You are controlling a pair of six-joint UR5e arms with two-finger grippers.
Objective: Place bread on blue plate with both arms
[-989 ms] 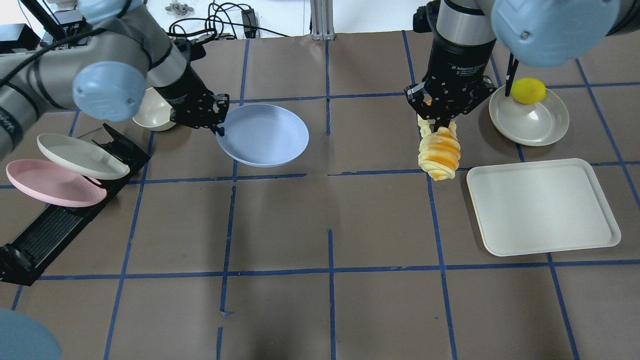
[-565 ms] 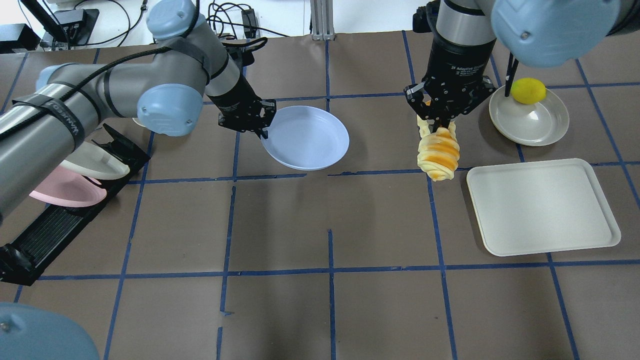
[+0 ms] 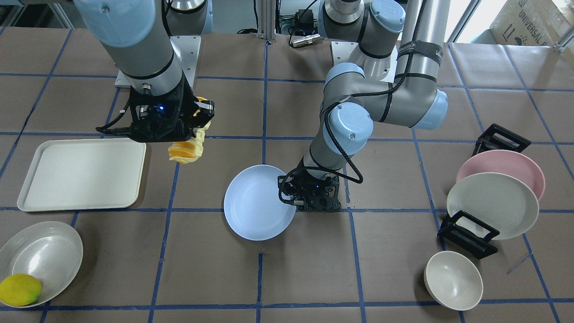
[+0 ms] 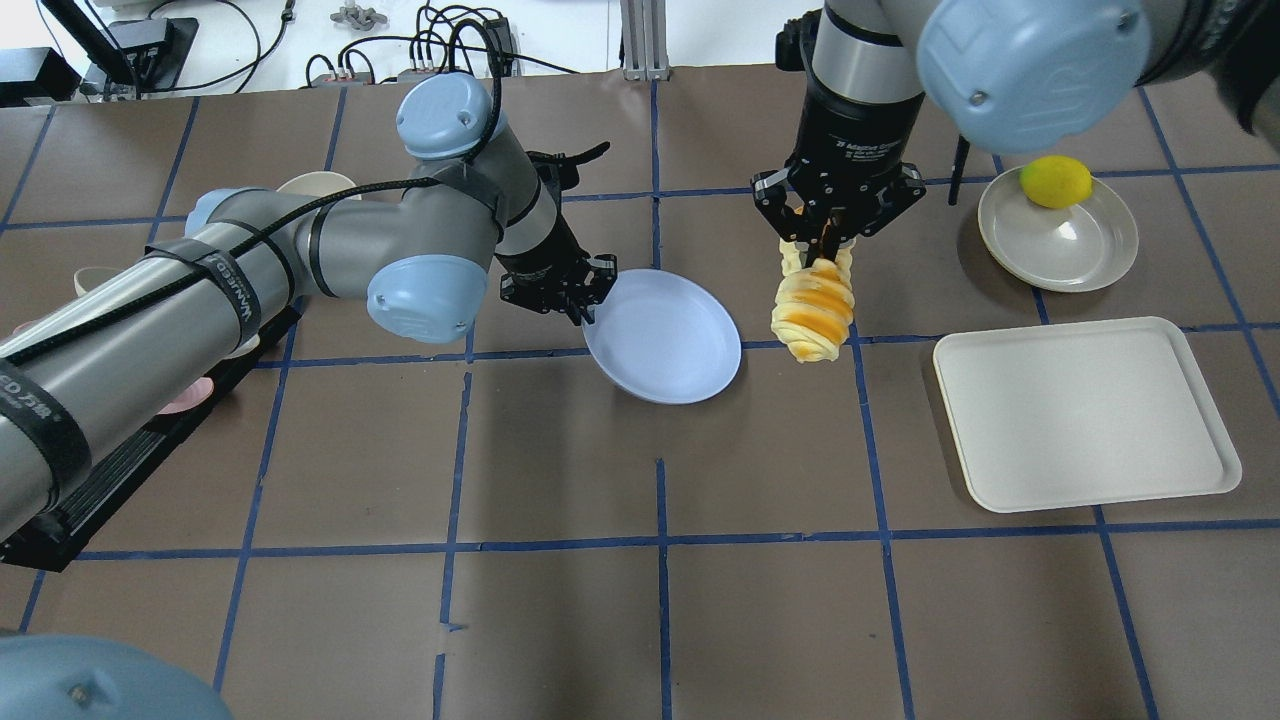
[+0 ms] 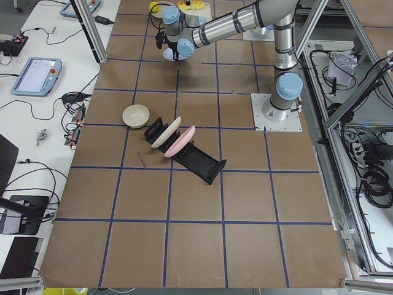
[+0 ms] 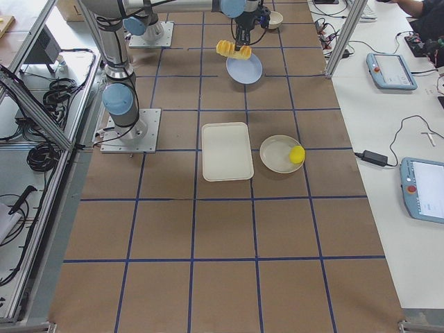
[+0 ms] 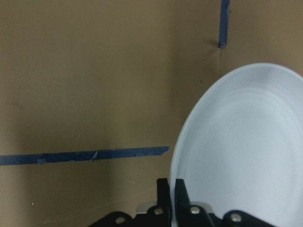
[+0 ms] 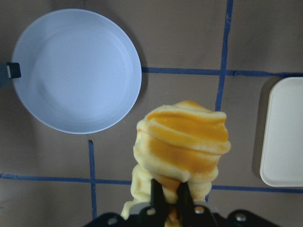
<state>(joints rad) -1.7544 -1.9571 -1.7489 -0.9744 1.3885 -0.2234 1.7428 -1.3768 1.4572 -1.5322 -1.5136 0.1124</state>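
The blue plate [image 4: 665, 337] hangs tilted above the table near its middle. My left gripper [image 4: 585, 312] is shut on its left rim; the plate also shows in the left wrist view [image 7: 246, 156] and the front view [image 3: 258, 202]. My right gripper [image 4: 826, 245] is shut on the top of the bread [image 4: 813, 312], a ridged pale yellow loaf with orange stripes hanging down, just right of the plate. In the right wrist view the bread [image 8: 182, 142] hangs below and right of the plate [image 8: 75, 71].
A cream tray [image 4: 1085, 412] lies at the right. A cream plate [image 4: 1070, 240] with a lemon [image 4: 1055, 181] sits behind it. A black rack [image 3: 471, 229] with a pink plate [image 3: 506, 163] and a cream plate [image 3: 493, 206] stands at the left, with a cream bowl [image 3: 453, 280] beside it.
My left arm has carried the blue plate rightwards and nearer the table's middle. My right arm has moved the bread left, closing the gap to the plate.
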